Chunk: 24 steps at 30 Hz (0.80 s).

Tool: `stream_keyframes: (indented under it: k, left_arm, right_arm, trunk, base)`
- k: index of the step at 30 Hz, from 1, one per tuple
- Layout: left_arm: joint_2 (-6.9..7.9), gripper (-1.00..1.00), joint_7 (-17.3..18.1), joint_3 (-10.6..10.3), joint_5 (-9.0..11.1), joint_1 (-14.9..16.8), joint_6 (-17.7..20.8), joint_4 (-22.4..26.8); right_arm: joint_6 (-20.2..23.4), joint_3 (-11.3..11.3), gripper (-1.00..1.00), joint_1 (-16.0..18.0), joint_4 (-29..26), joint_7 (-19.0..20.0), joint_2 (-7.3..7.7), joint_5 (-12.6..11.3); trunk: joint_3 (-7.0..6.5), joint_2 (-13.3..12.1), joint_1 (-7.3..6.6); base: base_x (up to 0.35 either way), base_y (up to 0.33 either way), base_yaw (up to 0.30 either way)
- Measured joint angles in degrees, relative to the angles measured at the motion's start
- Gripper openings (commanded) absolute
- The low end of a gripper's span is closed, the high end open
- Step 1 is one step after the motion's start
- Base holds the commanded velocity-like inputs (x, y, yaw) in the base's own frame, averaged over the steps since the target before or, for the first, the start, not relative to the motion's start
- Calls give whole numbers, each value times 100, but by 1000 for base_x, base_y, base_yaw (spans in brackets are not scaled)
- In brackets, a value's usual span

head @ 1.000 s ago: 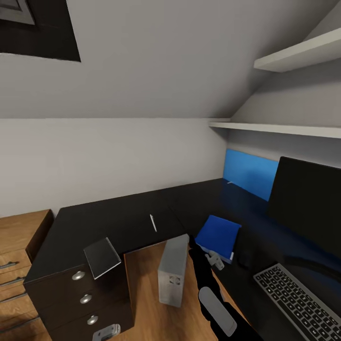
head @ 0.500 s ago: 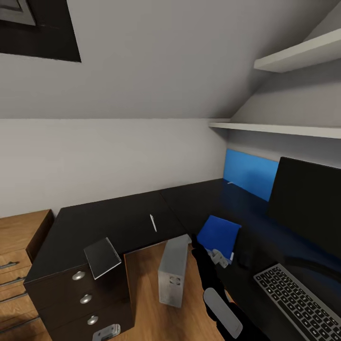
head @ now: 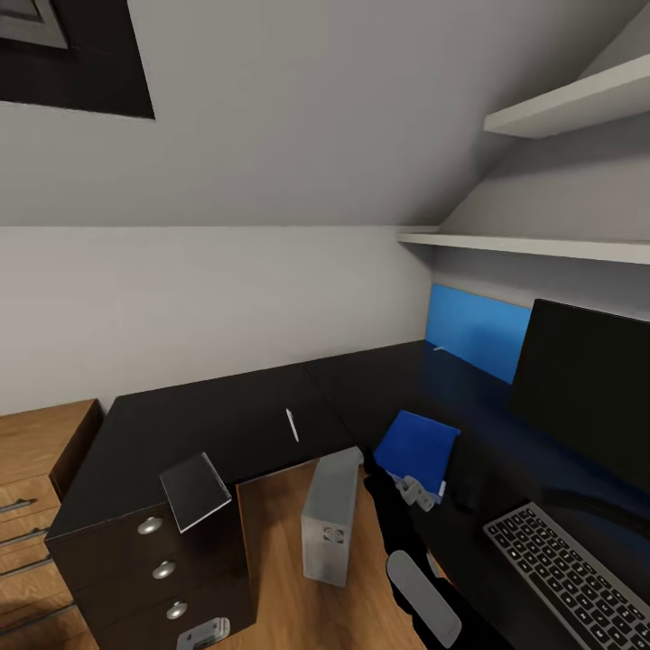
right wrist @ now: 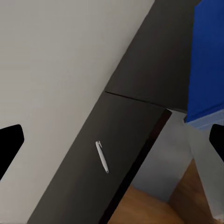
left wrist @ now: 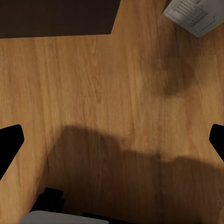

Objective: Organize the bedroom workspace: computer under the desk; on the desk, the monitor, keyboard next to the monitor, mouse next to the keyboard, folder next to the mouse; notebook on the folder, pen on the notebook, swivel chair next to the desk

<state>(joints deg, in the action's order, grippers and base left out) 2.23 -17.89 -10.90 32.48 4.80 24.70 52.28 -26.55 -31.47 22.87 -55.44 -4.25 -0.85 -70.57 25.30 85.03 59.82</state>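
The right gripper (head: 413, 492) is seen at the near edge of the folder (head: 418, 449), its fingers spread wide and nothing held between them. The folder lies on the desk (head: 226, 420) just ahead of that gripper. To its left stands the computer (head: 330, 515); further left the notebook (head: 194, 488) overhangs the desk edge. The pen (head: 292, 424) lies beyond, long axis pointing away. The right arm is judged nearer. No writing can be read.

The black desk (head: 226, 415) carries a pen (head: 292, 424), notebook (head: 194, 488), folder (head: 417, 449), mouse (head: 464, 494), keyboard (head: 571, 571) and monitor (head: 587, 388); the computer (head: 330, 515) stands on the wooden floor (head: 280, 560).
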Motion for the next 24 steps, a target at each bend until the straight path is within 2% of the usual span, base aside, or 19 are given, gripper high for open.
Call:
stream_keyframes:
  k: [6,11,15,24]
  left_arm:
    - [-1,100,4,0,-2,0,0,0]
    - [-2,100,8,0,-3,0,0,0]
    - [-2,100,9,0,-4,0,0,0]
    - [-2,100,8,0,-4,0,0,0]
  right_arm:
    - [2,-140,100,0,-71,27,26,78]
    - [4,-534,100,-1,-134,28,49,165]
    - [2,-717,100,-1,-148,21,52,189]
    - [8,-756,100,4,-6,33,101,200]
  trunk:
    - [0,0,0]
    - [0,0,0]
    - [0,0,0]
    - [0,0,0]
  base:
    - [0,0,0]
    - [0,0,0]
    - [0,0,0]
    - [0,0,0]
